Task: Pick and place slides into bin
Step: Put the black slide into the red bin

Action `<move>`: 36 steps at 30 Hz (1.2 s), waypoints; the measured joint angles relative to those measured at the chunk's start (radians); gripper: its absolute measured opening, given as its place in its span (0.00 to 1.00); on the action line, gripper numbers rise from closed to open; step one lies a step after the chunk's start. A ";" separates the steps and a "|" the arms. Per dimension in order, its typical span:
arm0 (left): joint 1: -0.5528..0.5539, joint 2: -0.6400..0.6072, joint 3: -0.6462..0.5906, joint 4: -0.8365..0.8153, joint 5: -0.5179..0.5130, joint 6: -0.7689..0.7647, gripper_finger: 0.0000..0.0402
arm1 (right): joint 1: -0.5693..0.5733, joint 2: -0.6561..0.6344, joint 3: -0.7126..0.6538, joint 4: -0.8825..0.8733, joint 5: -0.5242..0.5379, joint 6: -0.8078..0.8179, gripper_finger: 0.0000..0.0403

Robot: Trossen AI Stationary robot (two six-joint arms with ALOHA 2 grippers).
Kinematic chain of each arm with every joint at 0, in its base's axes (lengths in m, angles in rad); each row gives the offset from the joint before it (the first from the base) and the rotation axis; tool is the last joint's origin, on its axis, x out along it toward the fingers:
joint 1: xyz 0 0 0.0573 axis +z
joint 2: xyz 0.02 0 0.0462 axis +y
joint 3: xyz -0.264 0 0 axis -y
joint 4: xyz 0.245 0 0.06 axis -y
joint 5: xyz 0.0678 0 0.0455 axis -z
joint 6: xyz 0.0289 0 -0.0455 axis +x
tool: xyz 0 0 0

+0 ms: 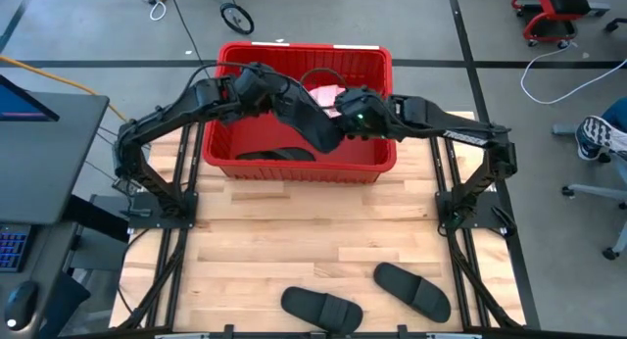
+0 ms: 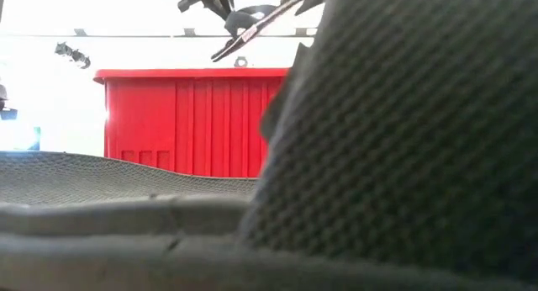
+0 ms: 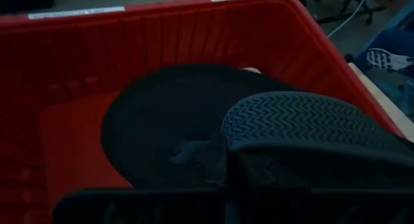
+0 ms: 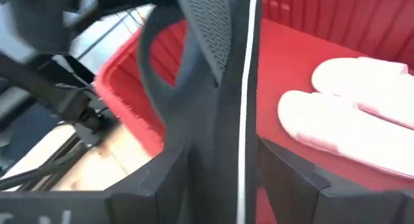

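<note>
While both arms reach over the bin [image 1: 294, 168], we read this moment as the handover of one black slide [image 1: 312, 123] from the left pincer to the right. Starting at the left, the left pincer [image 1: 257, 84] hangs above the bin's interior; a ribbed black sole fills its wrist view close against its fingers, so it appears to be closed on that slide, with another black slide [image 3: 162, 114] lying below it on the bin floor. Moving rightward, the carried slide spans the gap between the two pincers, and the right pincer [image 1: 355, 112] meets its other end; in the right wrist view the slide stands on edge between the two dark fingers, so we judge this pincer not yet clamped on it. Beyond that pincer, two pale pink slides [image 4: 349, 114] rest side by side inside the bin. Well in front of both pincers, two further black slides [image 1: 321, 308] [image 1: 411, 288] lie on the wooden surface [image 1: 294, 241], not yet collected.

The next move, in our judgement, calls for closing the right pincer on the slide and opening the left, then returning for the pair left outside.
</note>
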State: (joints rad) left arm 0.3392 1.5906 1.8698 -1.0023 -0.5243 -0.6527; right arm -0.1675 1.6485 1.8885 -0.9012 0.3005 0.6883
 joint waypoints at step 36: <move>0.075 0.000 0.000 0.205 0.031 0.466 0.58 | -0.492 0.027 -0.292 -0.225 -0.769 -0.482 0.12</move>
State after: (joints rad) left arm 0.4145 1.5906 1.8702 -0.7972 -0.4931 -0.1864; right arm -0.6597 1.6756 1.5966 -1.1261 -0.4688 0.2064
